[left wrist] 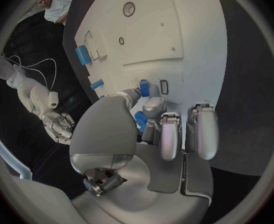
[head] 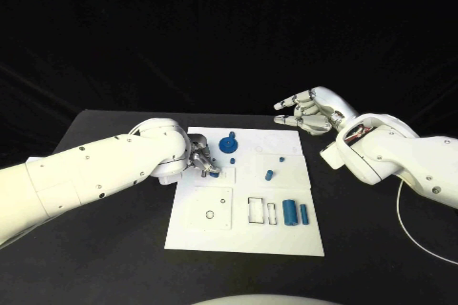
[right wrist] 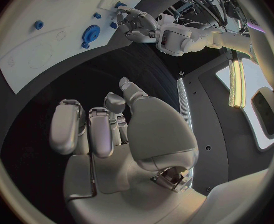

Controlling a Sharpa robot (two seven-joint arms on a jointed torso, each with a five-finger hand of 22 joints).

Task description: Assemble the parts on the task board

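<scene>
The white task board [head: 191, 235] lies mid-table. My left hand [head: 198, 157] hangs over its far left part, and thumb and fingertips [left wrist: 151, 103] pinch a small blue part [left wrist: 144, 88] above the board beside a small slot [left wrist: 164, 87]. That part [head: 208, 173] sits just under the fingers. A blue gear [head: 229, 145] stands close by, with another small blue piece [head: 232, 161] next to it. My right hand [head: 310, 110] hovers off the board's far right corner, fingers apart and holding nothing; its palm [right wrist: 156, 134] is bare.
Two blue cylinders [head: 289, 212] [head: 304, 214] lie side by side on the board's near right, beside a rectangular outline [head: 257, 210]. Two small blue pegs [head: 269, 174] [head: 282, 159] stand mid-right. A ring [head: 210, 215] lies near left. A white cable [head: 420, 232] runs along the table's right.
</scene>
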